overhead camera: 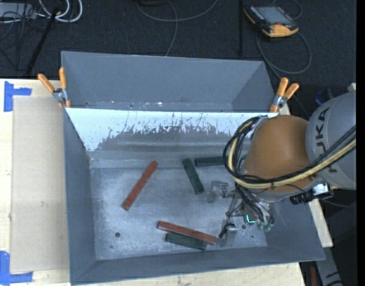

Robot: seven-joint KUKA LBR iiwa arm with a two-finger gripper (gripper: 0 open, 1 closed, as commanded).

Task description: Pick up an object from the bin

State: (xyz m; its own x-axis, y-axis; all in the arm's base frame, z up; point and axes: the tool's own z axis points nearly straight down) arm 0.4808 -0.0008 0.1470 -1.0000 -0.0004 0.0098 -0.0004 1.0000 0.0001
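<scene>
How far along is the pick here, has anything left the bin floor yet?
Done: the tool is low inside the grey metal bin, at the right end of the flat reddish-brown bar near the front wall, which lies next to a dark green bar. In hand: nothing looks lifted; both bars lie on the floor. Left: gripping one piece and raising it out.
</scene>
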